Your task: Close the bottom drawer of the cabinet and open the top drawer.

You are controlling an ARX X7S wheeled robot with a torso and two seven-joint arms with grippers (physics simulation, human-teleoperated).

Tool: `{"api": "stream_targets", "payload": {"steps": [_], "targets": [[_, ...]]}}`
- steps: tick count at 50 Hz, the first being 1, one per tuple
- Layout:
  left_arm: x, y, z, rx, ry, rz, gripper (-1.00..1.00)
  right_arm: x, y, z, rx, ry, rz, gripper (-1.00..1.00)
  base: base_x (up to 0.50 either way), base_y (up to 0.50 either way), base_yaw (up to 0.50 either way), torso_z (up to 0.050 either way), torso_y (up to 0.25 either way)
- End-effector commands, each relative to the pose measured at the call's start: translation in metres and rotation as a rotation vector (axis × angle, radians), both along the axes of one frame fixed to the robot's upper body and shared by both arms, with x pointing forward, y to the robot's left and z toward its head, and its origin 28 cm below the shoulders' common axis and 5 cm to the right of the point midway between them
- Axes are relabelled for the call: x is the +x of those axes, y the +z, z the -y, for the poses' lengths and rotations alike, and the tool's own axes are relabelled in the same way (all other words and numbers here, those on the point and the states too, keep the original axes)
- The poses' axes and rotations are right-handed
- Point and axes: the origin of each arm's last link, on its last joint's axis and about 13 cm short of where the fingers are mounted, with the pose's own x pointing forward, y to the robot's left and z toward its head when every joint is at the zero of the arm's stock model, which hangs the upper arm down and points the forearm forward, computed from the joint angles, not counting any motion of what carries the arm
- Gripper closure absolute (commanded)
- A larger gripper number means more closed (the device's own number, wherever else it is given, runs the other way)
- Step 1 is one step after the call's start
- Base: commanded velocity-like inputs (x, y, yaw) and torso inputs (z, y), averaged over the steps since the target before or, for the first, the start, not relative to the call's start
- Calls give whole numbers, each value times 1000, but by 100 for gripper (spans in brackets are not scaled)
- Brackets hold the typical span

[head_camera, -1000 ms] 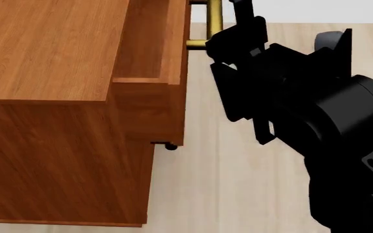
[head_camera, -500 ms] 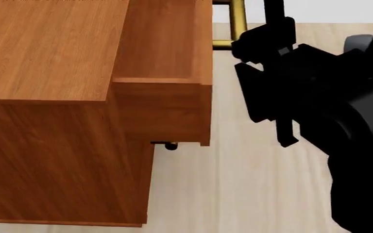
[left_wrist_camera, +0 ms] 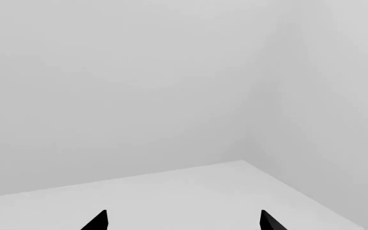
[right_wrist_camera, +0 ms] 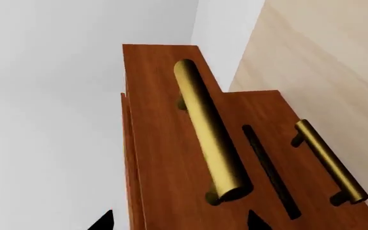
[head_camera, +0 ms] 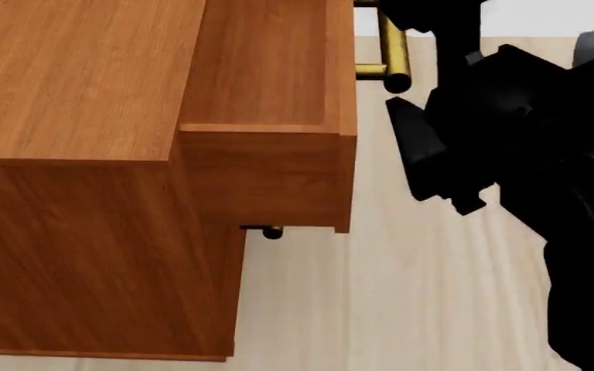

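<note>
Cabinet (head_camera: 70, 154) of reddish-brown wood filled the left side of the head view, standing on a pale wooden floor (head_camera: 380, 294). The top drawer (head_camera: 266, 93) stuck out from the cabinet's front, pulled partly open, its empty inside showing from above. A brass bar handle (head_camera: 392, 48) ran along the drawer's front face. The right arm (head_camera: 524, 147), black and bulky, reached in beside that handle, with the right gripper (right_wrist_camera: 178, 221) at the bar. In the right wrist view the handle showed ahead of two black fingers (right_wrist_camera: 101, 221) that stood apart, not between them. A second brass handle (right_wrist_camera: 327, 160) showed on a lower drawer front, which sat further back than the top one. The left gripper (left_wrist_camera: 182, 221) faced a bare grey wall, its two fingers spread wide and holding nothing.
</note>
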Motion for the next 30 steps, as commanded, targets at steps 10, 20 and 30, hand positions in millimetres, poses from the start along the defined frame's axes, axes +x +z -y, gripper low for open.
{"api": "stream_targets", "payload": {"steps": [10,20,30], "targets": [[0,3,0,0,3,-3,-100,-18,18,2,8,8,148,-100,0,0,0,0,0],[0,3,0,-6,2,-1,-100,-14,12,6,16,-35,98,-100,0,0,0,0,0],[0,-5,0,-6,3,0,-100,-15,10,7,8,-54,89,-100,0,0,0,0,0]]}}
